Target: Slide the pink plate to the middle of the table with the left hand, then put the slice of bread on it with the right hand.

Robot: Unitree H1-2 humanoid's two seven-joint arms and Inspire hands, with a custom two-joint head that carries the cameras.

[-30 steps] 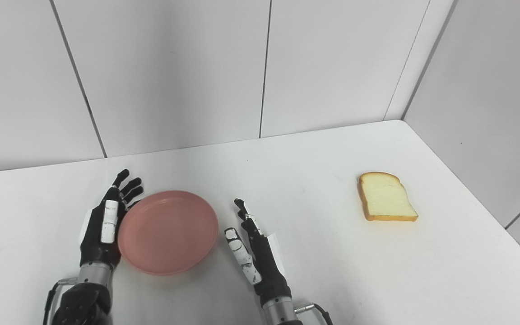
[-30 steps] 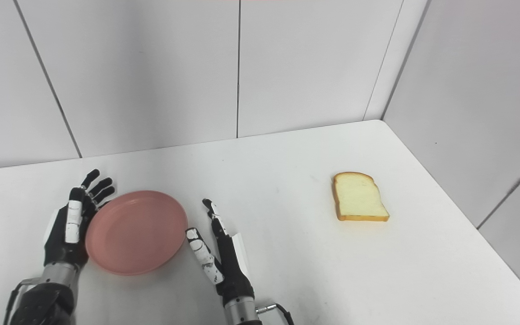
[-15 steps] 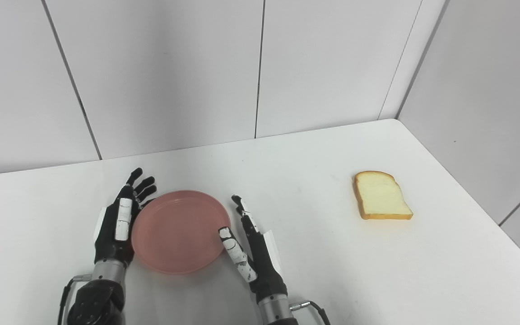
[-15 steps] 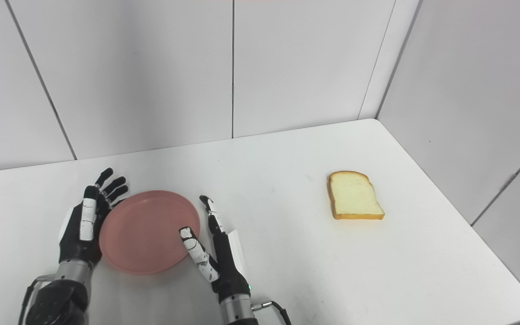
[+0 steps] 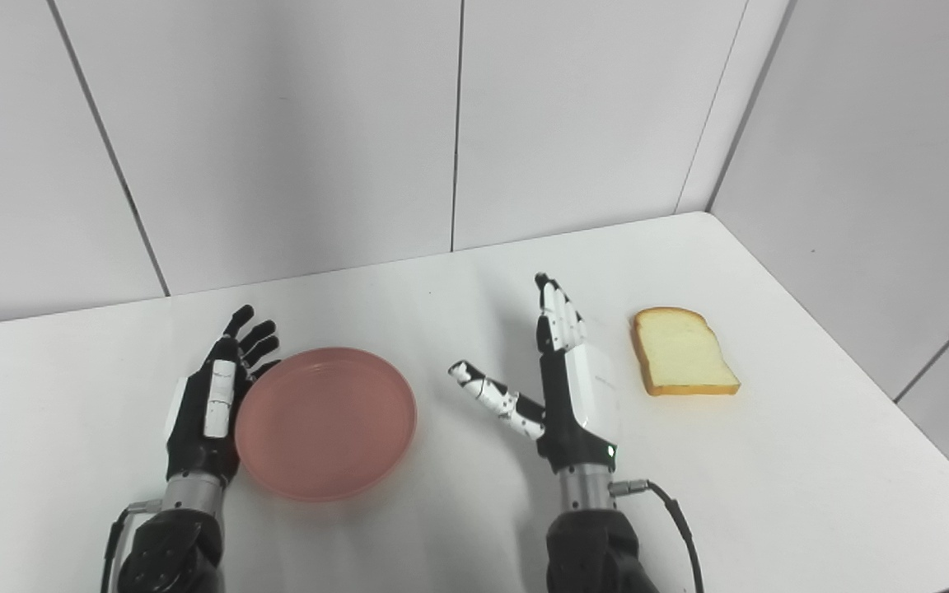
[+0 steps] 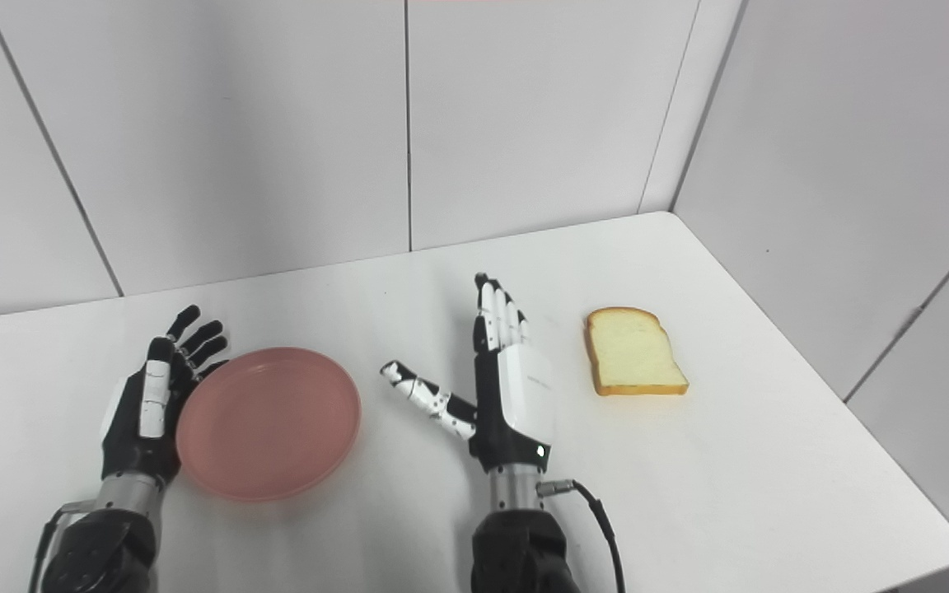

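Pink plate (image 5: 325,422) beside open left hand (image 5: 209,403); right hand (image 5: 561,383) open, upright.

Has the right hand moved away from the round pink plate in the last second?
Yes. The right hand left the round pink plate and went rightward, now beside the slice of bread, not touching.

Left hand (image 5: 209,399) flat-open, fingers extended forward. Right hand (image 5: 567,387) open, fingers straight, thumb splayed leftward.
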